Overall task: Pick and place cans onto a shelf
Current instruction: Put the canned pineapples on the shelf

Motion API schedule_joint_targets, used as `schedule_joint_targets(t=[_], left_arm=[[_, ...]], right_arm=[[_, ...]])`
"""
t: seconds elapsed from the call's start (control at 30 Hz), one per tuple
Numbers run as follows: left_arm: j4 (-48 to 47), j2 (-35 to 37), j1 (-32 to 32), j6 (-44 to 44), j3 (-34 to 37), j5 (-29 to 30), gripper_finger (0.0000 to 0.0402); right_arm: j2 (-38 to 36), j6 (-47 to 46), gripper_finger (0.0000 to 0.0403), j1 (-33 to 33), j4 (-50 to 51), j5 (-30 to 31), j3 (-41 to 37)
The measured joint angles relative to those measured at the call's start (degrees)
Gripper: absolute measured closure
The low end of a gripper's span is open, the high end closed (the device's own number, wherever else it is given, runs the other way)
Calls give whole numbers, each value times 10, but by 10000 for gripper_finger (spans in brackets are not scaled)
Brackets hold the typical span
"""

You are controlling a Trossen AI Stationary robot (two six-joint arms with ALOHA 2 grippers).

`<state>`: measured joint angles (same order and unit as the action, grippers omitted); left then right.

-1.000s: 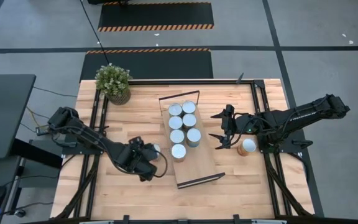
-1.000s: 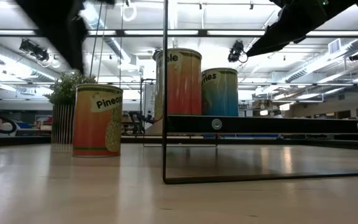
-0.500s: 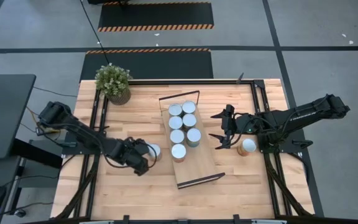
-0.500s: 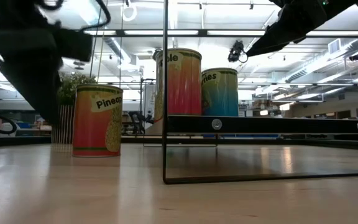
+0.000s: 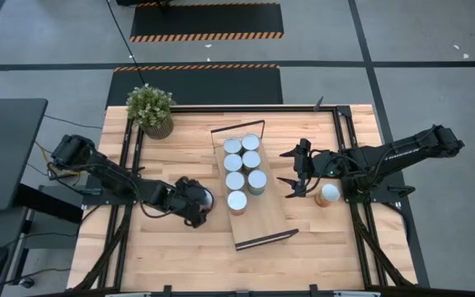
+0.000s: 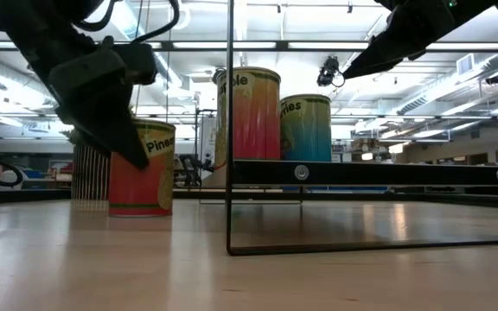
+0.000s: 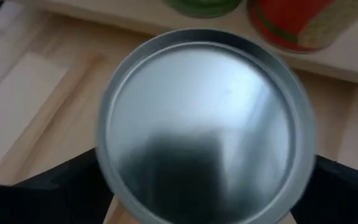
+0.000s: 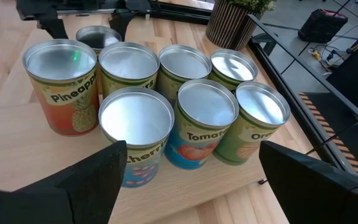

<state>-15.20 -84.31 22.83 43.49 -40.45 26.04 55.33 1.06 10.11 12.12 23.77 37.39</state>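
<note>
- Left gripper is down over the loose pineapple can, at 9 o'clock of the shelf; fingers straddle it, can't tell if clamped yet.
- Risk: an off-centre grip tips the can, or it clips the shelf's wire frame on transfer.
- Right gripper waits spread apart at 3 o'clock, near another can.
- Seven cans on the shelf. Legible: "Pineapple", "Toma…", "…herri…".

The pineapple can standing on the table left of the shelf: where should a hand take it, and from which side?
Across its round side wall, just under the rim, coming straight down from above. The can stands upright on the table, apart from the shelf, so both sides are free, and its flat top gives no hold. The left hand is above it.
</note>
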Motion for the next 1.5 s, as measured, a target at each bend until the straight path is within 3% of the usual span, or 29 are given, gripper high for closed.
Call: schedule_joint_targets(t=[0.33,0.67,0.8,0.93,1.07,1.33,1.5], left_arm=[[19,0,0,-27,0,15,18],[-4,8,0,-42,-16,0,89],[-95,30,0,-57,-88,-35,93],[-247,25,-1,-73,-206,-46,83],[-322,17,-2,-91,-308,-46,81],[-255,-9,-30,-188,-407,-13,80],[-154,-80,-61,-276,-446,-41,80]], right_arm=[[0,-5,29,0,0,0,0],[-5,-2,29,3,6,-1,0],[-33,9,29,13,-2,2,0],[-59,9,29,20,-4,2,1],[-76,-1,29,29,17,-2,1],[-85,-15,29,34,45,-4,1],[-85,-11,29,33,43,6,1]])
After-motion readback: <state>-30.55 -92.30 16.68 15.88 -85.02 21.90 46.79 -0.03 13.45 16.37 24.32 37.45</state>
